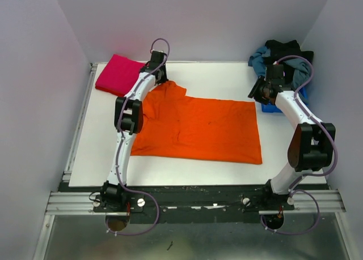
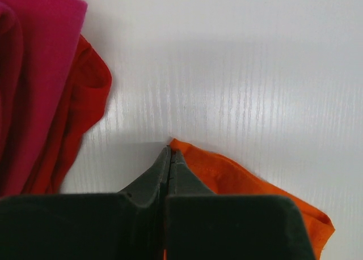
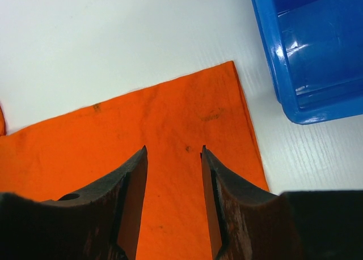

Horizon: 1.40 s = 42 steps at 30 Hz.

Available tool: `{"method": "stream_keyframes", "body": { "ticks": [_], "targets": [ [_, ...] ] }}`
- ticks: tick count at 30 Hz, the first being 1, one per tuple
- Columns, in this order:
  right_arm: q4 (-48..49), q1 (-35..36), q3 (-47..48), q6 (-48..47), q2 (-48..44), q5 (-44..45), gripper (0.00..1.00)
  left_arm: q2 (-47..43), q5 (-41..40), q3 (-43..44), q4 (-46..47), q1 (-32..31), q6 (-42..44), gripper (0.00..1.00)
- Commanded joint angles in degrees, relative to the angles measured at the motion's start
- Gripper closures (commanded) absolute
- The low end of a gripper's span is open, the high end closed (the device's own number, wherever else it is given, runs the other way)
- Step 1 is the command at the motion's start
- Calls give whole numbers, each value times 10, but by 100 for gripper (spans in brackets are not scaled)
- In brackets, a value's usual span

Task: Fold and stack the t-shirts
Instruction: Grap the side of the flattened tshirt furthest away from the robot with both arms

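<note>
The bright orange t-shirt (image 1: 198,127) lies spread flat on the white table (image 1: 102,146). The magenta-pink t-shirt (image 1: 119,73) lies folded at the back left. My left gripper (image 1: 157,73) is at the orange shirt's back left sleeve. In the left wrist view the gripper (image 2: 170,151) is shut, with the orange sleeve (image 2: 244,183) pinched at its tips and the pink shirt (image 2: 34,73) to the left. My right gripper (image 1: 258,93) is open just above the orange shirt's back right corner (image 3: 187,113), its jaws (image 3: 174,149) empty and apart.
A blue bin (image 1: 283,104) holding a heap of dark and blue clothes (image 1: 283,59) stands at the back right; it also shows in the right wrist view (image 3: 312,50). Grey walls close in the table on three sides. A metal rail (image 1: 79,124) runs along the left edge.
</note>
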Motion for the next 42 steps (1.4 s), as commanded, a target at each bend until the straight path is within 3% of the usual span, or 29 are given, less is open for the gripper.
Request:
{"method": "stream_keyframes", "body": {
  "ticks": [1, 7, 17, 28, 42],
  "targets": [
    [3, -3, -9, -2, -13, 0, 49, -51, 13, -81, -13, -6, 8, 100],
    [-20, -2, 22, -14, 24, 18, 50, -138, 28, -175, 87, -6, 12, 100],
    [-83, -2, 121, -35, 128, 75, 57, -205, 46, -234, 159, -6, 26, 100],
    [-143, -1, 228, -69, 234, 124, 57, -243, 50, -274, 176, -7, 26, 100],
    [-162, -3, 269, -82, 304, 129, 62, -285, 46, -314, 192, -7, 33, 100]
  ]
}}
